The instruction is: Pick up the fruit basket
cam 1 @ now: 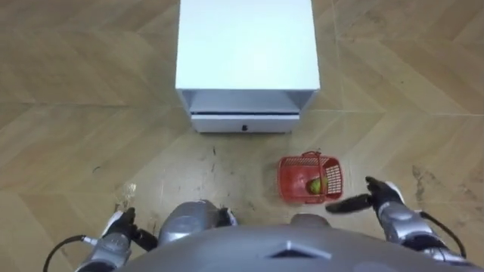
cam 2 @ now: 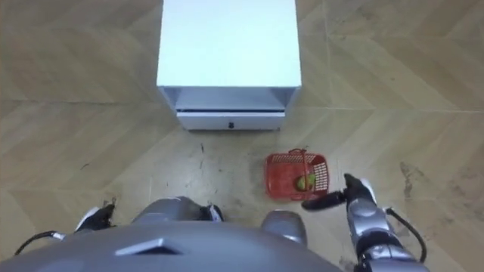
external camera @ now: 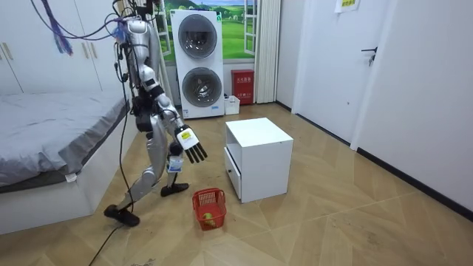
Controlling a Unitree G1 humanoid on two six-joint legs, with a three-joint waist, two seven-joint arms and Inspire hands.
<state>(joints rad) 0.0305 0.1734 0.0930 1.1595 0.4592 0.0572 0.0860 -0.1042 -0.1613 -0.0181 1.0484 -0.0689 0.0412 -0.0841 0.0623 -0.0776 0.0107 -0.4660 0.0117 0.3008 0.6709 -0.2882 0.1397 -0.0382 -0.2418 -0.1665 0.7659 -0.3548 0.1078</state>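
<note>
Fruit basket point(cam 1: 310, 178) sat on the wood floor point(cam 1: 76, 113), just near and right of the white cabinet point(cam 1: 247, 45) and its drawer point(cam 1: 243, 122), green fruit point(cam 1: 314, 184) inside. Right hand point(cam 1: 382, 198) hung just right of it, fingers straight, holding nothing. Left hand point(cam 1: 119, 227) was low at near left, open. Bed point(external camera: 44, 125) and stacked washers point(external camera: 198, 63) stood behind the robot

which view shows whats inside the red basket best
Left eye view: it looks down into the basket, showing a green fruit. The right eye view shows the same; the room view sees it side-on, far off.
</note>
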